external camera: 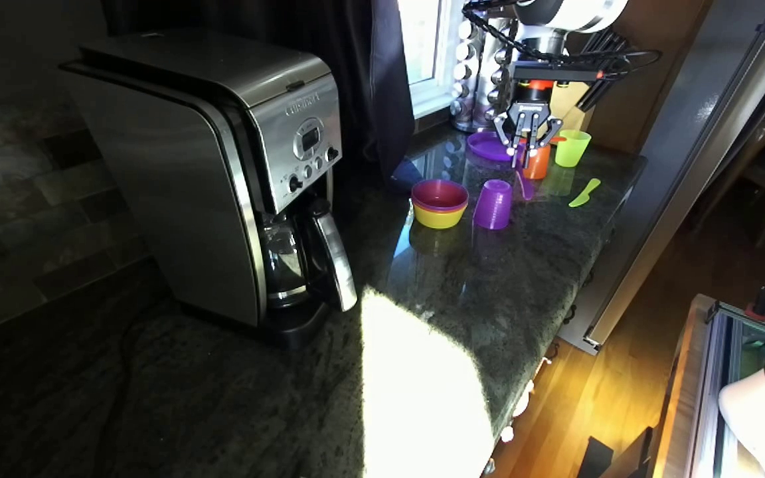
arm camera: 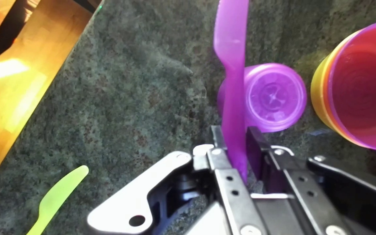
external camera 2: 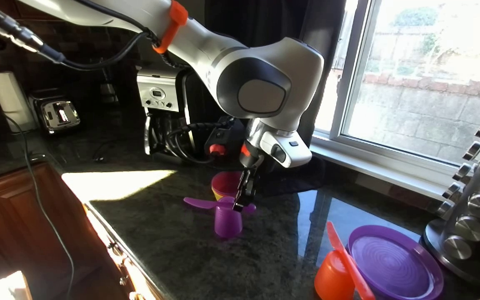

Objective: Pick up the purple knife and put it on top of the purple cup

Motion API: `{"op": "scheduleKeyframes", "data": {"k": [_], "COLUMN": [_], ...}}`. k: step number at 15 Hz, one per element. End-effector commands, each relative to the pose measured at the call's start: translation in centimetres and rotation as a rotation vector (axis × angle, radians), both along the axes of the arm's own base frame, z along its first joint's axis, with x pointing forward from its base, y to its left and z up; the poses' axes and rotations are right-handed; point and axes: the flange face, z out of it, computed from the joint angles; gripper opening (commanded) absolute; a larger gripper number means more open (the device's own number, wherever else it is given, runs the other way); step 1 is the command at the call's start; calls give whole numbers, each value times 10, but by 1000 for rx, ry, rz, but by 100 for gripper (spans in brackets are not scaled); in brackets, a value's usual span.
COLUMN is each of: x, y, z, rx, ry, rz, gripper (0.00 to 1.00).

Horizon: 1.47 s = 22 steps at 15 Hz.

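Gripper (arm camera: 235, 132) pinches knife (arm camera: 234, 81) near one end, not centred over upturned cup (arm camera: 274, 98); if released so, knife may tip, fall.

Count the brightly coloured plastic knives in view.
3: the purple plastic knife held by the end effector; the green plastic knife on the dark mottled counter; the orange-red plastic knife atop the orange plastic cup. More could be hidden.

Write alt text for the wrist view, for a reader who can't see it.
A pincer grips a purple toy knife by its handle above a dark counter; from here the knife hides part of an upside-down purple cup. Nested bowls stand at picture right, and a lime-green knife lies at lower left.
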Motion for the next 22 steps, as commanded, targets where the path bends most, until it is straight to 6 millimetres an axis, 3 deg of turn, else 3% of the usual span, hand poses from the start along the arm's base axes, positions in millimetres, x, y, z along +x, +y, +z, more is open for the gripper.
{"op": "scheduleKeyframes", "data": {"k": [1,22], "x": [9,22], "y": [5,11], "z": [-3,-11], "rx": [1,-31], "ry": [-15,-24], "rz": [-44,-113], "gripper": [6,6]}}
